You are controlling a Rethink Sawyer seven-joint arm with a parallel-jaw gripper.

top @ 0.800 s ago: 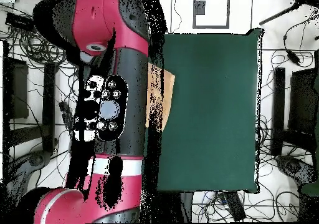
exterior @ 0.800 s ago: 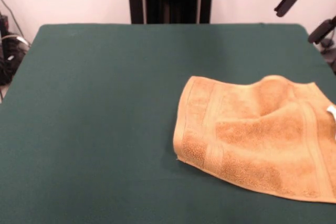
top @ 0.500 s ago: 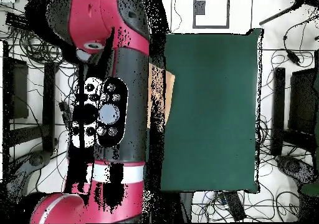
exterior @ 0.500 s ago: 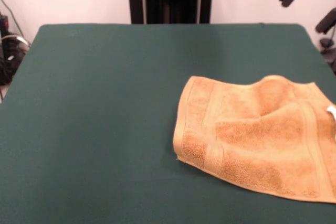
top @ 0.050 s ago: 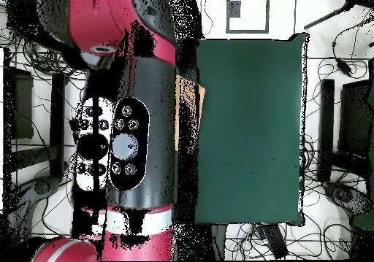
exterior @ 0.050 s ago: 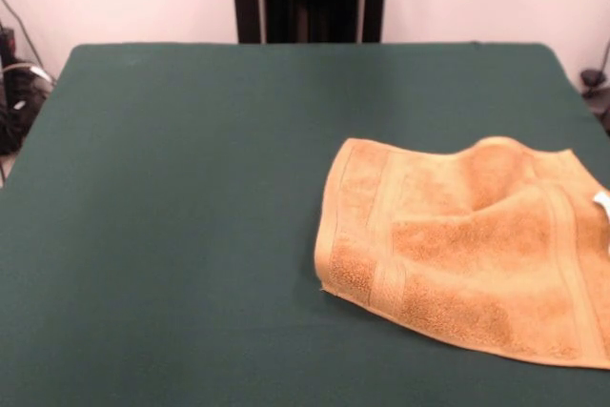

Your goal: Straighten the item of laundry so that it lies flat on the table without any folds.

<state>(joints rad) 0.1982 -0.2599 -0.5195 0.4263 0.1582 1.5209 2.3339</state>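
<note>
Orange-tan towel lies rumpled at the table's lower right; my end effector has lifted away, its state unknowable.

Orange-tan towel, dark green table

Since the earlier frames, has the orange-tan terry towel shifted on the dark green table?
No. The towel keeps its place and folds against the table's edges.
</note>
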